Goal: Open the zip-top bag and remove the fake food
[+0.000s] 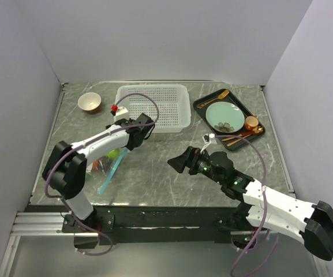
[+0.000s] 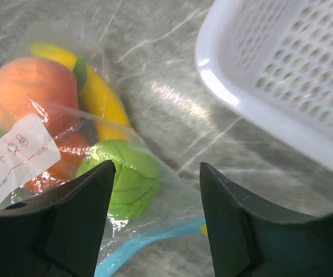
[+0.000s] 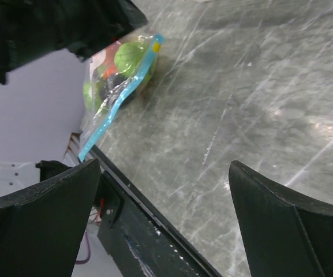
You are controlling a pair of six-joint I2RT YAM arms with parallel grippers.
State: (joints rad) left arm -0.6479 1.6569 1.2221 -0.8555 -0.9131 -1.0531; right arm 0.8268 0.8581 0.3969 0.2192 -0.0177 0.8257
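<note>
Left claw [image 2: 154,167]: fingers spread wide, nothing held, poised well above the bench [image 2: 172,98]. Beneath and left of its left finger [image 2: 68,231]: zip-top bag [image 2: 68,124], lying flat, teal zip strip [image 2: 131,245] running under the claw. Fake food [image 2: 33,86] inside the bag: peach uppermost, yellow banana [image 2: 100,95] alongside, green round fruit [image 2: 128,179] nearest the claw; white label [image 2: 16,158] on the plastic. Right of this claw: corner of a white perforated basket [image 2: 281,75], apart from the bag. Right claw [image 3: 165,167]: fingers likewise wide apart, empty, facing the bag's zip edge across bare bench, well apart from it. Behind the right claw: black tray [image 1: 199,105] bearing a pale-green plate [image 1: 224,115].
</note>
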